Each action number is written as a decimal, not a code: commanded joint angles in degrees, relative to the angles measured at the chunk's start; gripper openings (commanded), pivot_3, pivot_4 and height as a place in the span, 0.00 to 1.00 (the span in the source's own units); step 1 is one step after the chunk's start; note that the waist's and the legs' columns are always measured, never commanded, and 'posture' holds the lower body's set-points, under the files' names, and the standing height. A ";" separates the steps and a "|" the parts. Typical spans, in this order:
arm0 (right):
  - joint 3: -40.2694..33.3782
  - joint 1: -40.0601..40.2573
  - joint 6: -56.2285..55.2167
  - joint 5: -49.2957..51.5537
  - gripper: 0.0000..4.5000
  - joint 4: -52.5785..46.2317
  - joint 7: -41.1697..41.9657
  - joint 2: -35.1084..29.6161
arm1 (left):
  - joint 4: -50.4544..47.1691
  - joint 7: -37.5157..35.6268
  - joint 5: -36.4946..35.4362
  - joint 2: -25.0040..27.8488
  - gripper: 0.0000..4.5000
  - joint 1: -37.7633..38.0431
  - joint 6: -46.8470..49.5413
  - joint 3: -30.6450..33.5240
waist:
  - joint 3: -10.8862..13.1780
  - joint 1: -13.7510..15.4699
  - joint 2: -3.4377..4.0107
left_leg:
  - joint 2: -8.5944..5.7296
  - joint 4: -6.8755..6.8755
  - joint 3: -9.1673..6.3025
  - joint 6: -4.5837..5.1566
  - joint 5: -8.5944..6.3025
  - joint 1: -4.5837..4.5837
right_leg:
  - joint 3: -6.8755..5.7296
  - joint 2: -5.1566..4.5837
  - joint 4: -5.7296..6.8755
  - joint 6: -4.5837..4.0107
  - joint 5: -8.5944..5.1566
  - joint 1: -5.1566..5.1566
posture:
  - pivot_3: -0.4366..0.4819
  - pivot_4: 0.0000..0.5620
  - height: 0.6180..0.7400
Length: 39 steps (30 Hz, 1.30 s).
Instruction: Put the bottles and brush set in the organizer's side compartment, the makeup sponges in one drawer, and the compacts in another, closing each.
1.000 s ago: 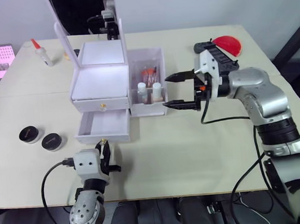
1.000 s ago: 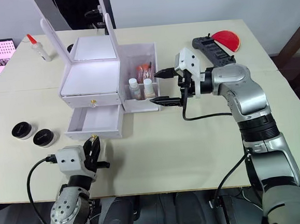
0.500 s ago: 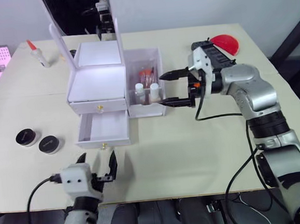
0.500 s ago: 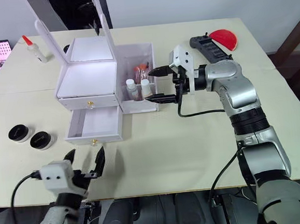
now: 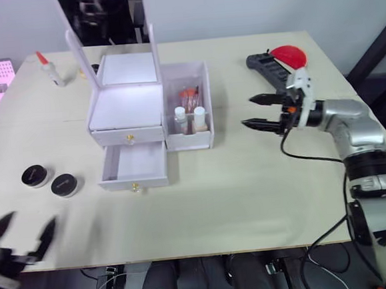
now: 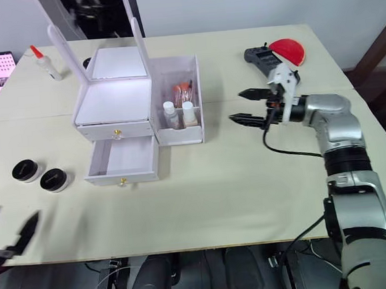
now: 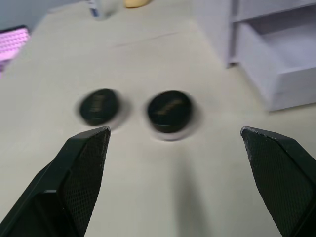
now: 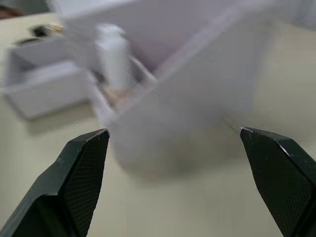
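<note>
No readable labels anywhere. Both bottles (image 5: 189,118) and the brush set (image 5: 191,98) sit in the side compartment (image 5: 201,73) of the organizer (image 5: 127,109), whose lower drawer (image 5: 135,168) hangs open. The compacts (image 5: 49,180) lie on the table (image 5: 249,180), left. Right gripper (image 5: 262,111) is spread wide, empty, beside the bin; left gripper (image 5: 23,235) also wide open, empty.

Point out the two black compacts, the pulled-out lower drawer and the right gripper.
compacts (image 5: 34,175), left eye view: lid of the outer one.
lower drawer (image 5: 133,164), left eye view: bare floor inside.
right gripper (image 5: 256,111), left eye view: gap midway between fingertips.
</note>
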 commanded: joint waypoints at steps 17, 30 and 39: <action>2.41 -8.35 18.92 6.42 1.00 -17.10 9.33 -2.20 | -0.94 -6.45 -4.94 7.02 0.99 -1.34 16.11 7.48 | 0.06 -1.40 0.19 | 0.43 -0.07 0.09 0.00 0.01 0.14 | 0.01 0.30 0.31 -0.14 0.10 -0.17 | 0.48 0.27 1.00; 12.68 -21.31 23.31 6.43 1.00 -27.57 15.82 4.28 | -12.44 18.12 -7.85 3.37 0.99 -12.93 38.40 0.76 | 0.05 -0.42 0.16 | 0.77 -0.01 0.06 0.00 0.01 0.08 | 0.01 0.69 0.46 -0.37 0.17 -0.32 | 0.48 0.27 1.00; 13.36 -22.68 20.81 3.95 1.00 -26.58 15.44 3.97 | -3.28 22.48 -2.91 6.52 0.99 -26.15 43.82 -6.39 | 0.04 0.20 0.14 | 0.79 0.03 0.04 -0.07 0.06 0.14 | 0.01 0.76 0.67 -0.43 0.21 -0.36 | 0.48 0.27 1.00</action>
